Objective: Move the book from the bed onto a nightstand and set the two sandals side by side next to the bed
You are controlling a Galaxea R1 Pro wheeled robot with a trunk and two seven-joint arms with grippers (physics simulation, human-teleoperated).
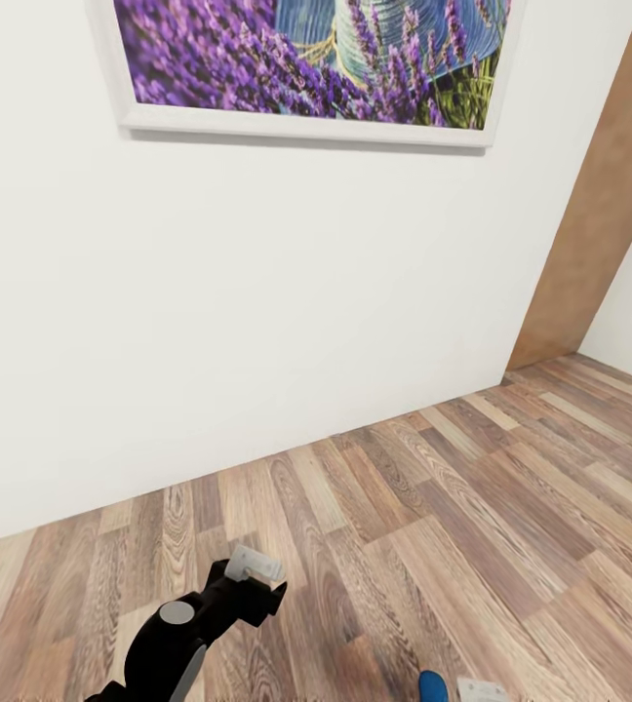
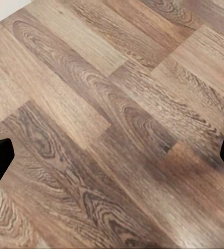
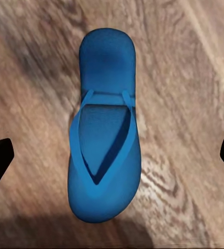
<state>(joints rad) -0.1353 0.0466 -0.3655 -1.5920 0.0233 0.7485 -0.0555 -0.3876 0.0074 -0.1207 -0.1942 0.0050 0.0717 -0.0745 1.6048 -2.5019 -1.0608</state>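
A wall [image 1: 257,292] stands ahead of the robot, meeting the floor [image 1: 433,526] along a line that runs back toward the right. A framed picture [image 1: 306,58] hangs high on that wall. At the far right a slanted panel [image 1: 599,224] rises from the floor beside the wall's end. The left arm [image 1: 189,624] reaches over the floor near the robot, left of centre. A sandal [image 3: 104,127] lies flat on the floor between the right pincer's [image 3: 112,155] two fingers; in the head view it [image 1: 433,685] sits near the robot, right of the left arm. Under the left pincer [image 2: 112,155] lies floor.
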